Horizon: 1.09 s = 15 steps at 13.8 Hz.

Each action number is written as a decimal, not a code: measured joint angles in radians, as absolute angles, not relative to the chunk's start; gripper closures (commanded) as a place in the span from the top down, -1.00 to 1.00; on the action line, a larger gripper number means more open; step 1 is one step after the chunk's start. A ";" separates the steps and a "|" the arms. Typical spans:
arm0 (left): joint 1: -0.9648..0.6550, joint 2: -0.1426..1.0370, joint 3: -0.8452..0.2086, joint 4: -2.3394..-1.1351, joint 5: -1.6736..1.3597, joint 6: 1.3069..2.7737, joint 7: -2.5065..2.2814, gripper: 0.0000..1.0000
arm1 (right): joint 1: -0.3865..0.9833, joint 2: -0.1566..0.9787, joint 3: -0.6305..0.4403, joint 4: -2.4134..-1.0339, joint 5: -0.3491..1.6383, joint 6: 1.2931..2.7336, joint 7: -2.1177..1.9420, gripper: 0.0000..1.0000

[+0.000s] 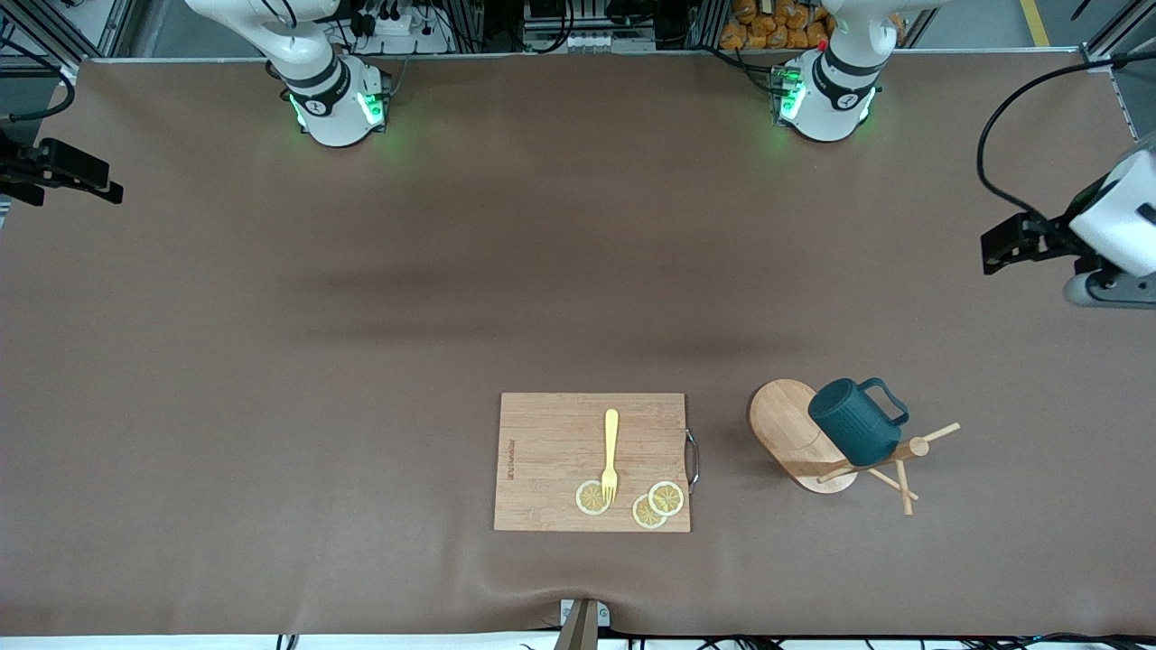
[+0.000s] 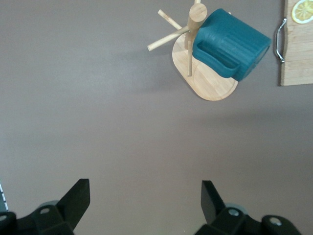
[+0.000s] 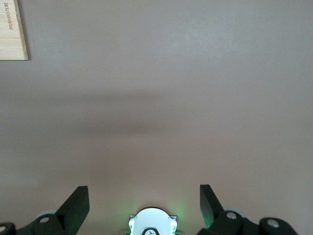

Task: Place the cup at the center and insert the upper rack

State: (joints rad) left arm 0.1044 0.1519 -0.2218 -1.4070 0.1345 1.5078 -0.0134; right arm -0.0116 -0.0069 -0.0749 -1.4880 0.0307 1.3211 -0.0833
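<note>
The cup (image 1: 853,421) hangs on the rack (image 1: 806,433), which stands beside the cutting board (image 1: 551,460). The left hand (image 2: 145,198) and right hand (image 3: 144,198) hover spread and empty over the surface (image 1: 271,361).

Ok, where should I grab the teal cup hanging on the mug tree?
Probably by the cup's loop handle, from above: it juts clear on the side toward the left arm's end. The ribbed body leans against the rack's post, leaving less room. The open left gripper is closest.
</note>
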 measured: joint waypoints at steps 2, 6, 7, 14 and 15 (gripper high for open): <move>0.053 0.096 -0.146 -1.508 0.134 1.556 -0.007 1.00 | -0.012 -0.007 -0.075 -1.488 0.031 1.321 -0.083 1.00; 0.041 0.038 -0.083 -1.556 0.131 1.568 0.050 1.00 | -0.012 -0.007 -0.075 -1.488 0.031 1.320 -0.080 1.00; 0.041 0.030 -0.083 -1.556 0.131 1.567 0.051 1.00 | -0.012 -0.007 -0.075 -1.488 0.031 1.320 -0.079 1.00; 0.035 0.030 -0.086 -1.535 0.131 1.567 0.052 1.00 | -0.012 -0.007 -0.073 -1.488 0.031 1.321 -0.079 1.00; 0.035 0.031 -0.087 -1.521 0.131 1.565 0.052 1.00 | -0.011 -0.007 -0.072 -1.488 0.031 1.321 -0.079 1.00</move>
